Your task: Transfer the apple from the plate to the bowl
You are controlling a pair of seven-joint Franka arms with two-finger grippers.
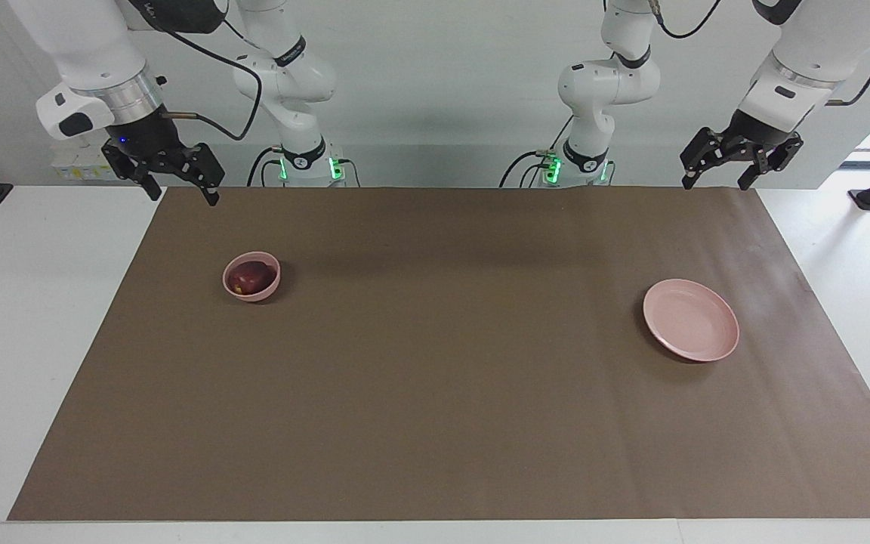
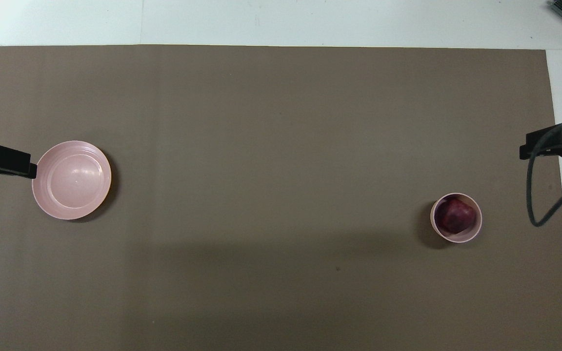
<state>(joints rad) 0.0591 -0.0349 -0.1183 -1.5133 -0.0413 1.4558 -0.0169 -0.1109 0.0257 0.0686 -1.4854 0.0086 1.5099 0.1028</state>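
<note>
We find the apple (image 1: 248, 279) seated in the bowl (image 1: 232, 290), lower right of the right gripper (image 1: 178, 181); both it and the left gripper (image 1: 737, 162) hang apparently open, plate (image 1: 714, 344) bare.

A brown mat (image 1: 435, 378) covers the white table (image 1: 35, 302).

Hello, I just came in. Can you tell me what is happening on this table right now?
Nothing is being handled at this moment. The apple sits inside the bowl, toward the right arm's end of the table. The plate lies bare toward the left arm's end. Both arms wait raised: the right end effector hangs open over the brown mat's right end, and the left end effector hangs open over the mat's left end. Judging from this, the move looks done.
</note>
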